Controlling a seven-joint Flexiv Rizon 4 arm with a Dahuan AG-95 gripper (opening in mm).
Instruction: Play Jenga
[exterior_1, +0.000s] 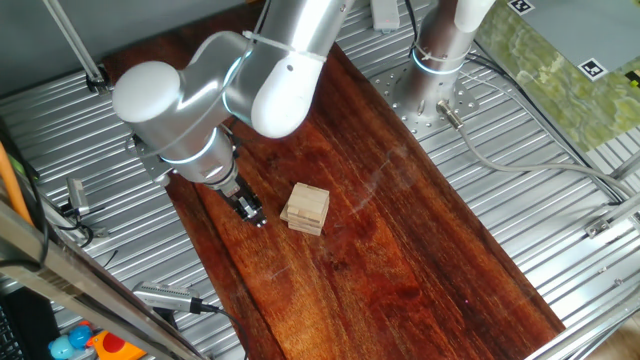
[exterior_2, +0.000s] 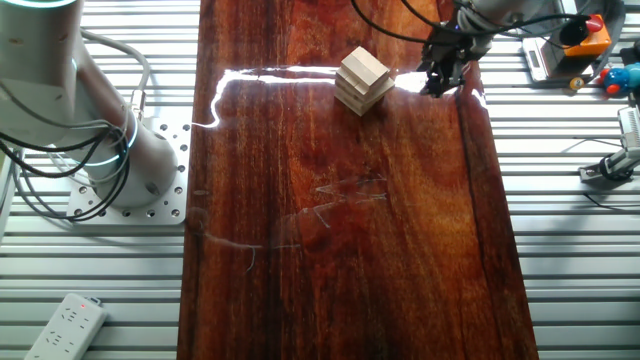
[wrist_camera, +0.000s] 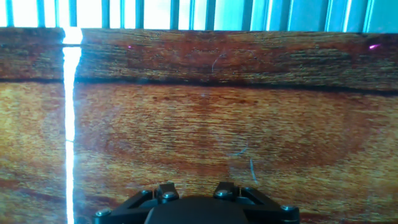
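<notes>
Clearly the risk is a knock: if the tool (exterior_1: 250, 210) moves sideways too fast or too low, it can push the whole Jenga stack (exterior_1: 306, 208) over, because the blocks only rest on each other. The stack stands on the dark wooden bench (exterior_1: 420, 250), just beside the tool, not touching it. The fingers are parted.

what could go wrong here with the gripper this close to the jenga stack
1. The gripper sits low beside the Jenga stack with only a small gap; a sideways move could knock the blocks over.
2. The hand view shows only the wooden board, no blocks, so the approach may be misaligned.
3. The layers look slightly offset in the other fixed view, so a push may shift several blocks at once.
</notes>
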